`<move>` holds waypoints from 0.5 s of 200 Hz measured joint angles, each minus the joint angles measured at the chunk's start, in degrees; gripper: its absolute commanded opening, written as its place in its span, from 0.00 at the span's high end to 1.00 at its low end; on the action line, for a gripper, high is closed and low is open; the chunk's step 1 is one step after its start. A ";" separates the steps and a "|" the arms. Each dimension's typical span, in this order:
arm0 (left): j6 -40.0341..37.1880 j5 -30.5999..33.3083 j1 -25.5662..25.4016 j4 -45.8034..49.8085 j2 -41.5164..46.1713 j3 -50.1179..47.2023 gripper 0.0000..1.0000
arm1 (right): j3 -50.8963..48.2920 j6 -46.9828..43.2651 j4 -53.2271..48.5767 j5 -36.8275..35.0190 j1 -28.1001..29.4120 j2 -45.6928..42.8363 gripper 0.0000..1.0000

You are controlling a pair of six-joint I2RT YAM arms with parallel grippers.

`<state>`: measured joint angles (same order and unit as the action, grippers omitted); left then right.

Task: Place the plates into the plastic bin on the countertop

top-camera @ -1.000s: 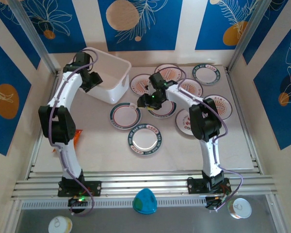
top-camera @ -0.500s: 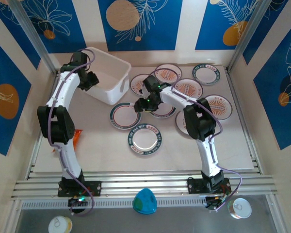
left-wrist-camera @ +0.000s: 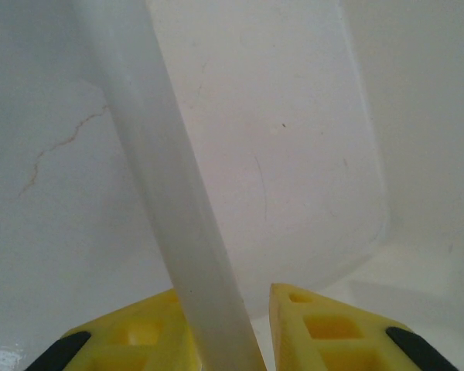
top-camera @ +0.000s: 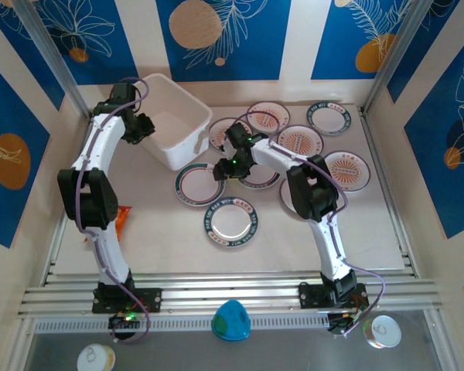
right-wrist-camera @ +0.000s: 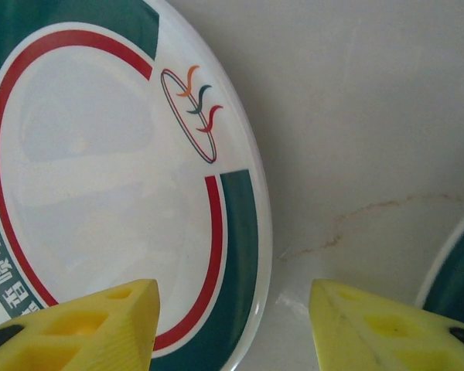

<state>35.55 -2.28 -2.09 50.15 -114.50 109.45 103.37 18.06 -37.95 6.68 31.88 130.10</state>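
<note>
1. We find the left arm extended to the far-left corner. The left pincer (left-wrist-camera: 224, 328) is clamped on the smooth, translucent wall of the plastic bin (top-camera: 187, 145).
2. The right arm folds inward. The right pincer (top-camera: 226, 165) stands parted over the rim of a glossy, round green-rimmed plate (top-camera: 197, 185), which lies flat on the matte worktop (top-camera: 371, 224) near the bin.

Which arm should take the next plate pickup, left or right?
Right. The right claw is open over the edge of a green-rimmed plate lying on the countertop. The left claw is shut on the plastic bin wall, so it is occupied.
</note>
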 measured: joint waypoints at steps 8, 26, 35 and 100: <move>-0.02 -0.13 0.07 -0.02 0.00 0.00 0.72 | 0.33 -0.07 -0.02 0.24 0.04 0.42 0.48; -0.04 -0.33 0.13 0.00 0.00 0.02 0.72 | 0.85 -0.44 -0.09 0.85 0.04 1.20 0.50; -0.04 -0.48 0.15 0.00 0.00 0.02 0.72 | 1.29 -0.52 -0.24 1.03 0.07 1.57 0.51; -0.09 -0.94 0.20 0.07 0.00 0.11 0.72 | 2.64 -1.38 -1.16 1.64 0.63 2.47 0.64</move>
<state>35.46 -3.22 -1.89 50.22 -114.50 109.56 106.02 16.69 -39.11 8.32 32.51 132.57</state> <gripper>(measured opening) 0.283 0.381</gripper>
